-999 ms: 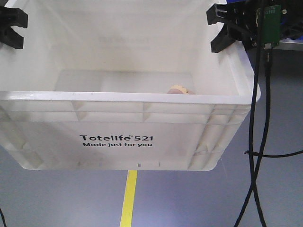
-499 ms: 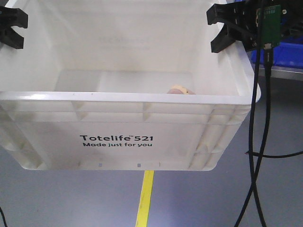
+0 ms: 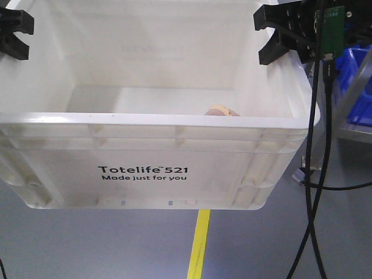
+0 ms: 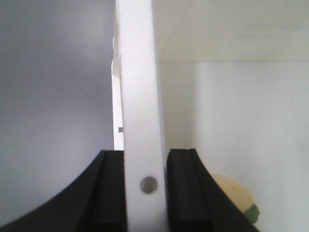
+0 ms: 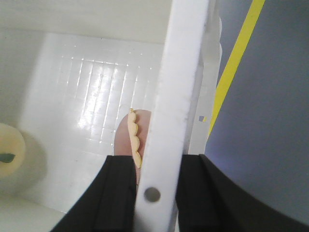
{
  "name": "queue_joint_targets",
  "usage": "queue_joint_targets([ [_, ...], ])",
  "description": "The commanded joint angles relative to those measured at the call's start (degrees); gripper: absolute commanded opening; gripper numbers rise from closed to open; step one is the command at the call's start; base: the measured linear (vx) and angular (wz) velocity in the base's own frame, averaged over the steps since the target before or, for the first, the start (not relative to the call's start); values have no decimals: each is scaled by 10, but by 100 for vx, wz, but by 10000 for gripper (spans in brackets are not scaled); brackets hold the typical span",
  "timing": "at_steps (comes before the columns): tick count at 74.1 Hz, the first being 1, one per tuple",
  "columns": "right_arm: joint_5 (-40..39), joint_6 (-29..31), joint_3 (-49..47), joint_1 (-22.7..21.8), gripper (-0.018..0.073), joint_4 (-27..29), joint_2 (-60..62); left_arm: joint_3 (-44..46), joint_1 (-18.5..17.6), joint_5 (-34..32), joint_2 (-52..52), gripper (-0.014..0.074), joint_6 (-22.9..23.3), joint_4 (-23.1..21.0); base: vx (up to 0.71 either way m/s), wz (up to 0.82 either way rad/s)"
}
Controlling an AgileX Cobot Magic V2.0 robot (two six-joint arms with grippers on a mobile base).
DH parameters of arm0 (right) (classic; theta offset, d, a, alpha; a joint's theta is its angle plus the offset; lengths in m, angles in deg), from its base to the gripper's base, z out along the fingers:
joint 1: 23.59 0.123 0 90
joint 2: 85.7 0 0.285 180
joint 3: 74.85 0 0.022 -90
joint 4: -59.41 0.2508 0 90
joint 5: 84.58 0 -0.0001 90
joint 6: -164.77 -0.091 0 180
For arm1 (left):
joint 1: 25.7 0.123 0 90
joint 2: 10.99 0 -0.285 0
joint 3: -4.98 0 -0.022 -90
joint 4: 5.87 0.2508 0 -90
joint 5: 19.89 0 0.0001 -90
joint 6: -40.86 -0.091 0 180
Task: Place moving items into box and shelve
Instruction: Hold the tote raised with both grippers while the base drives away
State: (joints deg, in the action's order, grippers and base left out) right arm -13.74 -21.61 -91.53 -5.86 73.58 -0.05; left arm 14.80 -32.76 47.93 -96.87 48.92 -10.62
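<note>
Box [image 3: 174, 119]: one, white, printed.
Jaws: two pairs; left jaws and right jaws each clamped on a box wall.
Toys: two inside; pinkish toy [image 5: 124, 140] beside right jaws, cream toy [image 4: 234, 192] near left jaws.

Both grippers are looking matte black from here: the left gripper [image 3: 13, 32] and the right gripper [image 3: 272, 36] are each ending in blocky, forked jaws. Up close the fingers [image 4: 108, 193] are showing smooth faces and curved outer edges. A small green circuit board [image 3: 332, 29] is sitting by the right wrist, carrying what is probably white lettering, and thin black cables [image 3: 314, 116] are trailing down below it.
</note>
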Motion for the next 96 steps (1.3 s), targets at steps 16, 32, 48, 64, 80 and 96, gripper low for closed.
queue_joint_targets([
  [16,-79,11,-25,15,-6,141,27,23,-16,-76,23,-6,6,-120,60,4],
  [32,-79,11,-25,15,-6,141,27,23,-16,-76,23,-6,6,-120,60,-2],
  [48,-79,11,-25,15,-6,142,27,23,-16,-76,23,-6,6,-120,59,-5],
  [64,-79,11,-25,15,-6,141,27,23,-16,-76,23,-6,6,-120,60,-3],
  [80,-79,11,-25,15,-6,141,27,23,-16,-76,23,-6,6,-120,60,-5],
  [96,-79,11,-25,15,-6,141,27,23,-16,-76,23,-6,6,-119,60,-8],
])
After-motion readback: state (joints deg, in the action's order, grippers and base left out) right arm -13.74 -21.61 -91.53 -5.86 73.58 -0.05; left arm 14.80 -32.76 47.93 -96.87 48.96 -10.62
